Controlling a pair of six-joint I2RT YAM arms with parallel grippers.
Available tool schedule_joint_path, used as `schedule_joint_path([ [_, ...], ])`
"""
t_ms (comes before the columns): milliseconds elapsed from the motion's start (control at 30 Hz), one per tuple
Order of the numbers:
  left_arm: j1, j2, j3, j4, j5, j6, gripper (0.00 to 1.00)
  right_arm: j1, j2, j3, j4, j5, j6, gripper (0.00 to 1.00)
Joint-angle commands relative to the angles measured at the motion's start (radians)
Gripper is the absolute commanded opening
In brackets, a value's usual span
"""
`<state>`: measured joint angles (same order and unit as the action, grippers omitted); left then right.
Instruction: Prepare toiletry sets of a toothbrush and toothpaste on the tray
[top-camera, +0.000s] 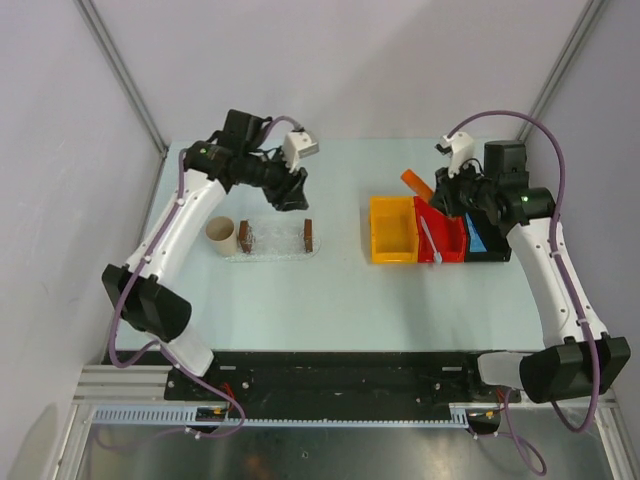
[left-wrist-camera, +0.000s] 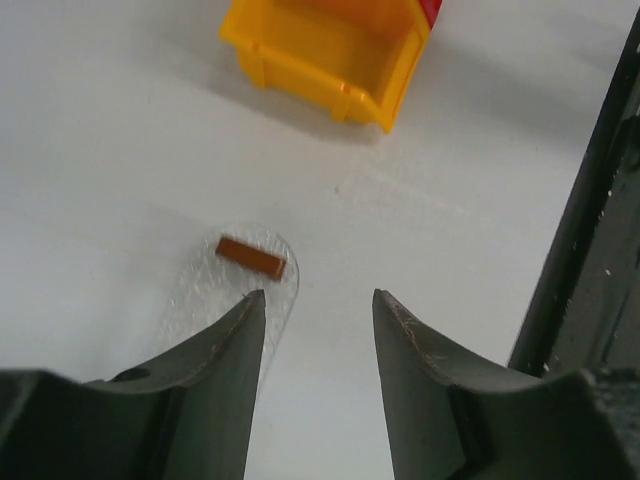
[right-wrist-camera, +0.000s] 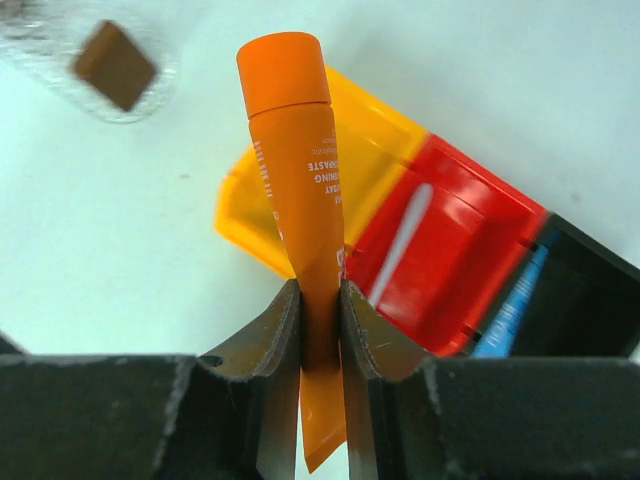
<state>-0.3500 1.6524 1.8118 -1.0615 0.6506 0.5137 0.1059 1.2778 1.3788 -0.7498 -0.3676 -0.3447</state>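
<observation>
Right end effector (right-wrist-camera: 320, 292): clenched on the orange tube (right-wrist-camera: 298, 160), above the bins.
Left end effector (left-wrist-camera: 318, 300): released, empty, above the tray (top-camera: 275, 243).
Tube print: white, "…PASTE" and "…NING" readable.
Toothbrush (right-wrist-camera: 400, 240): in the red bin (right-wrist-camera: 470, 225).
Blue tube (right-wrist-camera: 512, 300): beside the red bin.
Tray: on the tabletop (top-camera: 340, 290).

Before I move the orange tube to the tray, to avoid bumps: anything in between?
Only the yellow plastic bin lies on that line, low, by the orange toothpaste tube pinched in the right end effector. The open left end effector hangs near the far edge of the clear plastic tray, so watch it.
</observation>
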Motion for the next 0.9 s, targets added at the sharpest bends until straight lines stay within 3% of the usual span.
schedule_joint_path([
  [0, -0.102, -0.069, 0.043, 0.153, -0.055, -0.018, 0.53, 0.044, -0.008, 0.075, -0.049, -0.181, 0.006, 0.07],
  [367, -0.415, -0.171, -0.060, 0.371, -0.448, 0.245, 0.57, 0.093, 0.064, 0.146, -0.151, -0.404, -0.027, 0.06],
  [867, -0.626, -0.232, -0.299, 0.521, -0.649, 0.585, 0.60, 0.133, 0.132, 0.183, -0.256, -0.565, -0.066, 0.06],
])
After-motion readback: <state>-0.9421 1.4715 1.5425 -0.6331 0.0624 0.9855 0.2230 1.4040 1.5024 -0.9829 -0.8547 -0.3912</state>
